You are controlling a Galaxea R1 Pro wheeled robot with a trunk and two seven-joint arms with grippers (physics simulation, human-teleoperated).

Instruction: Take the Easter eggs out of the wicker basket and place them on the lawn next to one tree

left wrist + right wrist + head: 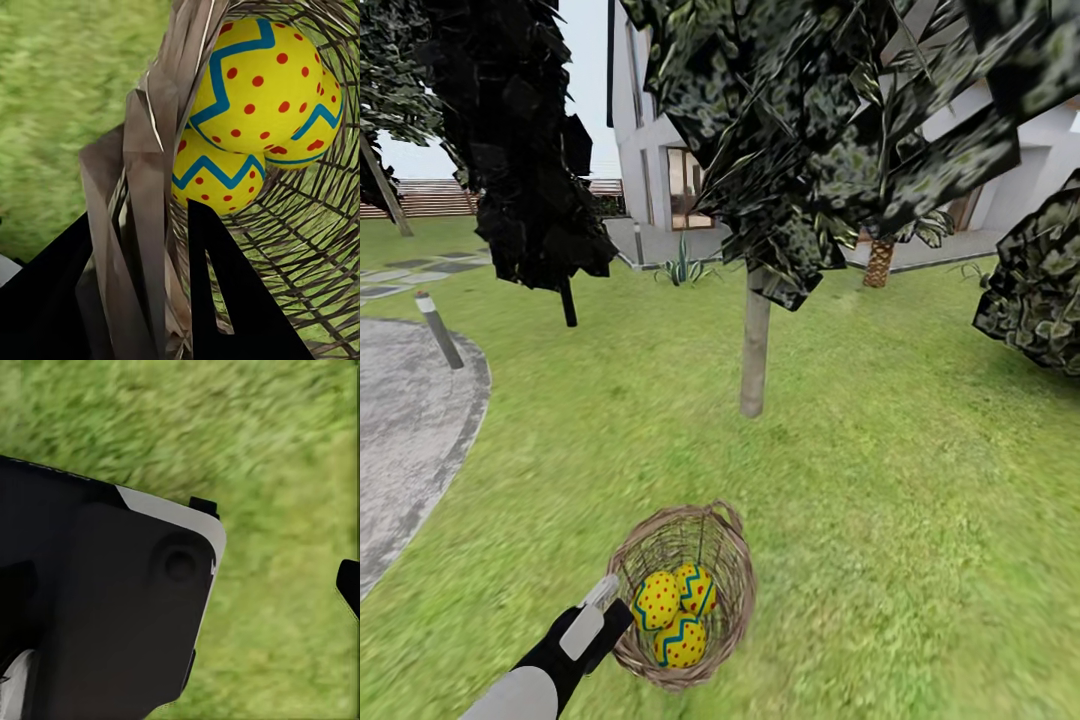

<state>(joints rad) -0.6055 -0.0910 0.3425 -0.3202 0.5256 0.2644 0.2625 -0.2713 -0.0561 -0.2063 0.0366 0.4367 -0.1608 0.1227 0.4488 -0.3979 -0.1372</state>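
Wicker basket (682, 598): low centre, held above the lawn (920, 480).
Easter eggs (678, 615): three, inside basket, touching.
Left gripper (608, 603): fingers (225, 292) straddling basket's left rim, one inside.
Right gripper: finger state cannot be told.
Tree (755, 345): farther off, behind basket.

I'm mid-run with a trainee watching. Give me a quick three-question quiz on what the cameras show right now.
1. How many Easter eggs lie in the wicker basket?
2. True or false: the left claw straddles the basket's rim, one finger inside and one outside.
3. Which stands nearest beyond the basket: A) the palm, B) the pale-trunked tree, C) the black-trunked tree?

Key: 1. Three. 2. True. 3. B.
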